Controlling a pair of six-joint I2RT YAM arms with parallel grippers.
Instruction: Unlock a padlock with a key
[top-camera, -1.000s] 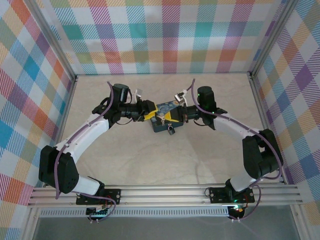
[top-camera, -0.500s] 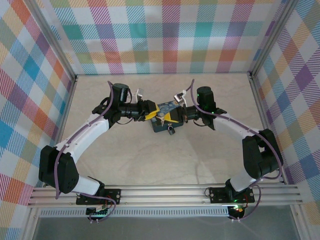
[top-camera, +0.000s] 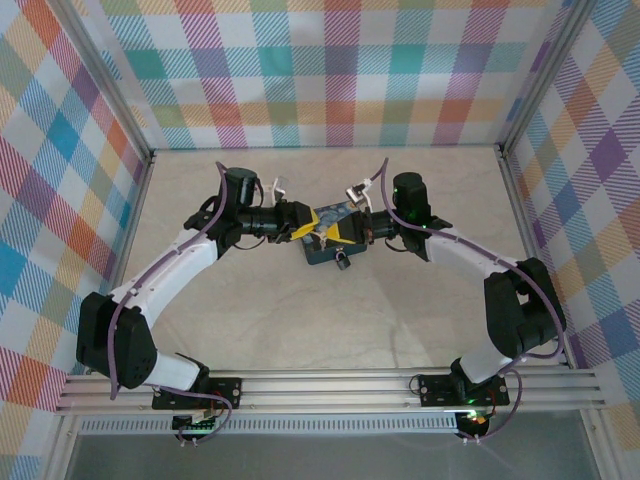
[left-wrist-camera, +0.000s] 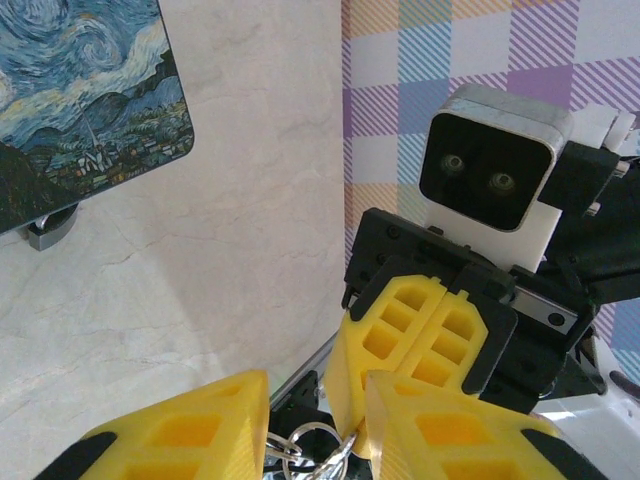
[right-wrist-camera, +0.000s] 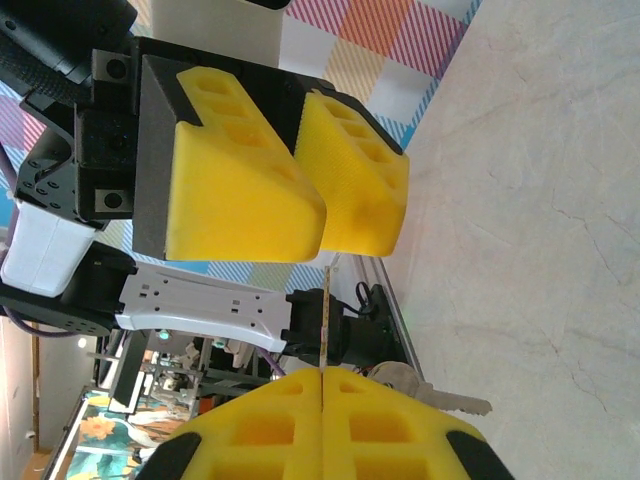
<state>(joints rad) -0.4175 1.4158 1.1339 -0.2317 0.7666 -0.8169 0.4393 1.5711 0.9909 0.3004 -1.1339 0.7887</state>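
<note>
Jaws of the left gripper (left-wrist-camera: 315, 402) stand closer than a second ago. They are now part-spread with the ring (left-wrist-camera: 305, 450) in the gap; cannot tell whether they grip it. Right gripper (right-wrist-camera: 325, 385) has shifted a touch toward the left one. Its jaws are pressed together, with a thin metal edge coming out of their seam, likely the ring pinched. Key (right-wrist-camera: 455, 401) sits just beside the right fingertips. Both grippers meet tip to tip above the tin (left-wrist-camera: 80, 100). Padlock (top-camera: 343, 262) has not moved: on the surface (top-camera: 300, 320) at the tin's near edge, apart from both grippers. Reads as a key handover or regrip in progress. Key not yet at the padlock, unlock still to do.
</note>
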